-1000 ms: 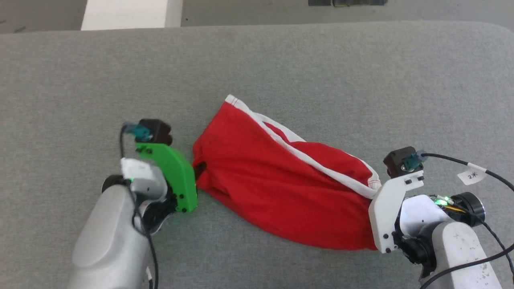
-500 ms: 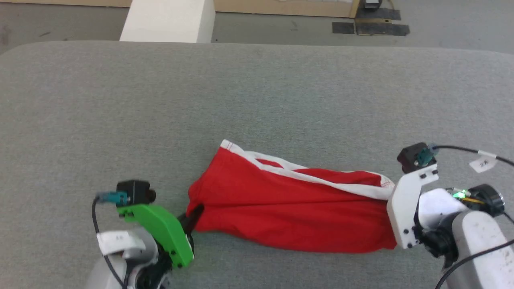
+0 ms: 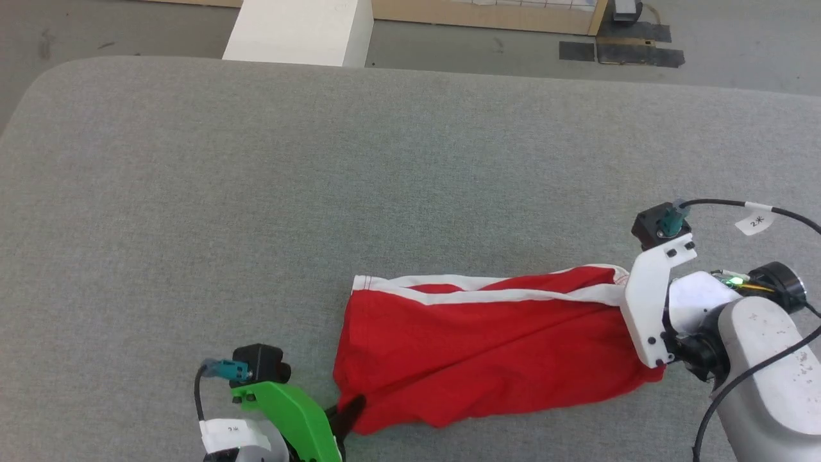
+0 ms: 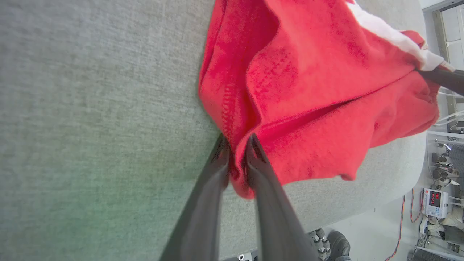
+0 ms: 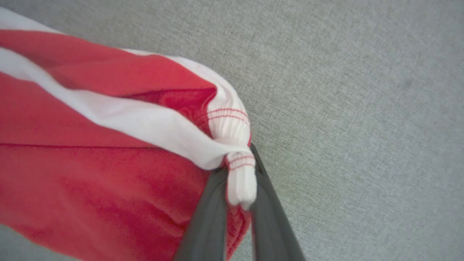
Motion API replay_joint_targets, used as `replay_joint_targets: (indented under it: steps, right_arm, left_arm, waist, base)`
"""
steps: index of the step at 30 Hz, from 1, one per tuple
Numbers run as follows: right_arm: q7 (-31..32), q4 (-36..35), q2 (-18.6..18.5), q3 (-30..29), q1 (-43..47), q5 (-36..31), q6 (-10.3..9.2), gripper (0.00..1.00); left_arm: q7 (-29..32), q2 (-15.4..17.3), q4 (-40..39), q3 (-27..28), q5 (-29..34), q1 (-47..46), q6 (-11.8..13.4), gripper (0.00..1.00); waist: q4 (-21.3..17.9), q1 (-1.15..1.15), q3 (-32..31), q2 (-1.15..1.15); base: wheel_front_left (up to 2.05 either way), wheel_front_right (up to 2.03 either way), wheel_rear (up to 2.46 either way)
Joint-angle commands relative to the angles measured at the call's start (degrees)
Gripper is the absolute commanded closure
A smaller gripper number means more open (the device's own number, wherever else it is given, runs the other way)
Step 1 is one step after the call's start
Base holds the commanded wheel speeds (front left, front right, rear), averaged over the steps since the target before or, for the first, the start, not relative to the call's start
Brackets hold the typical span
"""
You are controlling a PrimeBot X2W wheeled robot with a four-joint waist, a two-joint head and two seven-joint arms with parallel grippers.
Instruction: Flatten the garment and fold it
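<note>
While both ends are pinched, the step in hand reads as stretching the red sports garment (image 3: 487, 346) sideways so that it can settle flat on the grey fabric-covered table (image 3: 256, 192). The garment lies across the near half of that table, strung between the two grippers. The left gripper (image 4: 237, 141) has its dark fingers nearly closed on a thin red fold at the near-left corner. The right gripper (image 5: 237, 163) has its fingers clamped on a bunched white ribbed hem at the right end.

To do this well, I judge the pull should be even and level, with both grips low to the surface. The left hold is on a gathered pleat, not a clean corner, so too hard a tug could slip it free or lock the creases in. A gentle spread, then lowering together, would let the layers relax.

The cloth is soft knit, matte, with a fine mesh-like weave showing in the left wrist view. Long diagonal folds run across the middle, and the lower edge sags in a loose curve. A white trim band (image 3: 500, 296) runs along the far edge, doubled where the opening gapes. The hem in the right grip is ribbed, with red stitch lines. The table covering looks felt-like and grippy, which should help the cloth stay put
</note>
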Motion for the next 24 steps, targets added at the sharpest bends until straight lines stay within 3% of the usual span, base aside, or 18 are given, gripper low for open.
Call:
replay_joint_targets:
  steps: [1,2,3,12,16,24]
  right_arm:
    - [-0.97,0.56,0.30,-0.27,-0.80,-0.22,-0.11,0.75]
    - [-1.48,0.99,0.43,-0.16,-0.73,-0.22,-0.11,0.05]
    - [-2.08,1.21,0.60,-0.27,-0.70,-0.10,-0.11,0.00]
    - [-8.49,-2.67,4.68,-6.95,2.89,2.11,-0.11,0.00]
    - [-10.31,-6.86,7.97,-11.53,6.70,1.76,-0.11,0.00]
    - [-8.55,-11.21,11.50,-15.85,14.41,3.18,-0.11,0.00]
  left_arm:
    - [0.41,0.43,0.00,0.20,-0.07,0.92,0.57,0.00]
    - [0.51,0.68,-0.30,0.49,-0.05,0.89,0.85,0.00]
    - [0.43,0.90,-0.68,0.80,-0.05,0.86,1.00,0.00]
    - [-5.31,4.47,-7.89,7.06,1.42,-0.55,1.68,0.00]
    - [-15.75,6.47,-8.26,10.17,7.23,-3.43,1.04,0.00]
    - [-40.79,8.07,-3.37,10.97,16.96,-6.05,-3.37,0.00]
  waist:
    - [-0.09,0.00,-0.22,0.58]
    - [-0.18,0.00,-0.37,0.58]
    - [-0.31,0.00,-0.58,0.58]
    - [-1.68,0.00,-3.31,0.58]
    - [-2.46,0.00,-4.25,0.58]
    - [-3.76,0.00,-4.34,0.58]
  base:
    - [0.00,0.00,0.00]
    - [0.00,0.00,0.00]
    - [0.00,0.00,0.00]
    - [0.00,0.00,0.00]
    - [0.00,0.00,0.00]
    - [0.00,0.00,0.00]
